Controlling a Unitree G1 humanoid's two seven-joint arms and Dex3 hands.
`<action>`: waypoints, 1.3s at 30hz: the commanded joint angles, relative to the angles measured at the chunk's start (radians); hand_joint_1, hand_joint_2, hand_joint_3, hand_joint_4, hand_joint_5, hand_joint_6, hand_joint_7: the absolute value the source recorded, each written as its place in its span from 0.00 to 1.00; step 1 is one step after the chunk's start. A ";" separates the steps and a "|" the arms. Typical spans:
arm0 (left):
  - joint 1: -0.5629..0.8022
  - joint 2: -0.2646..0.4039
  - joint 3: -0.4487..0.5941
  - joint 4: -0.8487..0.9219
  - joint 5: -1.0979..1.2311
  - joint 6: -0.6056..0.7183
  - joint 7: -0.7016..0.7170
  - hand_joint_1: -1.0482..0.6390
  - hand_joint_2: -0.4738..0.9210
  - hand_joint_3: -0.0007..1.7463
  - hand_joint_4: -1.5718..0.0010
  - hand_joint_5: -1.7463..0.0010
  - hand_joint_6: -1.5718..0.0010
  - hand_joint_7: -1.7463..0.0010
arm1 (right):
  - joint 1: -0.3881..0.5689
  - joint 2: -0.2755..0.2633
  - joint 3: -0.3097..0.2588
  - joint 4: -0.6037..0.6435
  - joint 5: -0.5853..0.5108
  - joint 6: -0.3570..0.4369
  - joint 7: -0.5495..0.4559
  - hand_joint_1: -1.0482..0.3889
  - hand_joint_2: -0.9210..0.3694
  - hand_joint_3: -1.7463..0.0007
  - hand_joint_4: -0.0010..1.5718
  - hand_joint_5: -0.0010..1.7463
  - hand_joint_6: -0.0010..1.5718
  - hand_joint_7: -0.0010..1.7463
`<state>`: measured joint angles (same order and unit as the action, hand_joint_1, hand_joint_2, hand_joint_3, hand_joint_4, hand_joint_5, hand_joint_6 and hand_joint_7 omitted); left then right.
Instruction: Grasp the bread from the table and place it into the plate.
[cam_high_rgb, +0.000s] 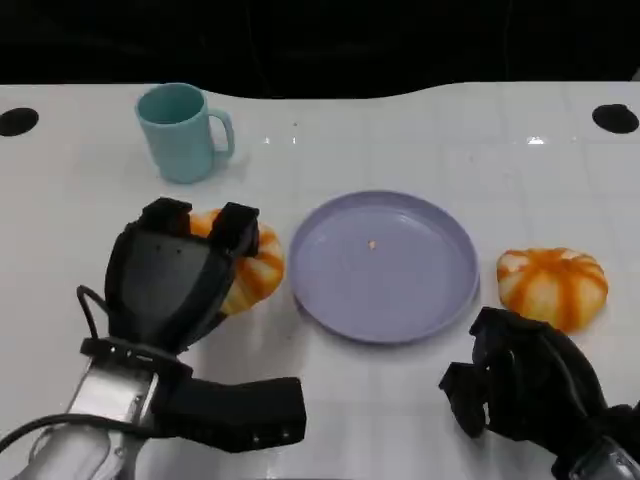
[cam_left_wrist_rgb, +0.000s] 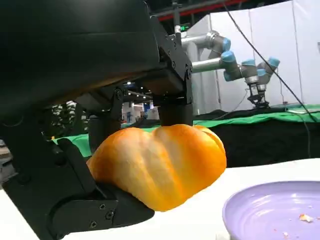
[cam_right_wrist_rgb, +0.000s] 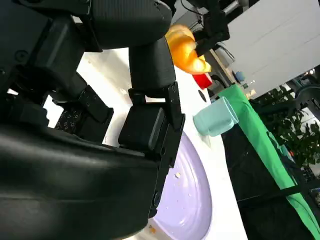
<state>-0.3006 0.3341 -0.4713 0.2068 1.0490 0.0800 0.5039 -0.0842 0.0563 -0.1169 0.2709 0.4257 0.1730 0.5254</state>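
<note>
I am seeing my left hand (cam_high_rgb: 178, 275) lying over the bread (cam_high_rgb: 248, 262) above the white tabletop (cam_high_rgb: 420, 140), toward its left side, and the hand is holding it: in the left wrist view the fingers (cam_left_wrist_rgb: 172, 97) are pressing on the top of the bread (cam_left_wrist_rgb: 159, 162) while the thumb part is sitting under its near side. The bread is lifted off the tabletop, just beside the left rim of the purple plate (cam_high_rgb: 385, 265), and I cannot tell if it is touching the rim. Its long axis is running roughly left to right above the tabletop, with the rounded end pointing toward the plate. My right hand (cam_high_rgb: 520, 385) is waiting near the front edge at the right, with the fingers curled in and holding nothing. A second bread (cam_high_rgb: 553, 285) is lying just behind this hand, to the right of the plate and apart from it. A light blue mug (cam_high_rgb: 183, 131) is standing upright near the back left of the tabletop, its handle turning to the right.
</note>
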 joint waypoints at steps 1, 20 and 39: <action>-0.057 0.002 0.009 0.017 -0.047 -0.067 -0.035 0.42 0.47 0.80 0.30 0.00 0.48 0.02 | 0.013 -0.011 0.000 -0.022 0.004 0.003 -0.008 0.00 0.67 0.16 0.87 0.90 0.92 0.67; -0.298 -0.137 -0.081 0.278 -0.036 -0.160 -0.004 0.39 0.48 0.92 0.25 0.00 0.42 0.23 | 0.021 -0.005 0.003 -0.028 0.009 0.000 -0.004 0.00 0.68 0.16 0.87 0.90 0.91 0.67; -0.592 -0.328 -0.169 0.799 -0.132 -0.273 -0.055 0.36 0.65 0.57 0.40 0.03 0.50 0.41 | 0.007 -0.005 -0.003 -0.004 0.014 -0.005 0.009 0.00 0.67 0.17 0.89 0.87 0.93 0.65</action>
<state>-0.8586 0.0061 -0.6337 0.9770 0.9373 -0.1777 0.4854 -0.0713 0.0607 -0.1142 0.2574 0.4283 0.1747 0.5277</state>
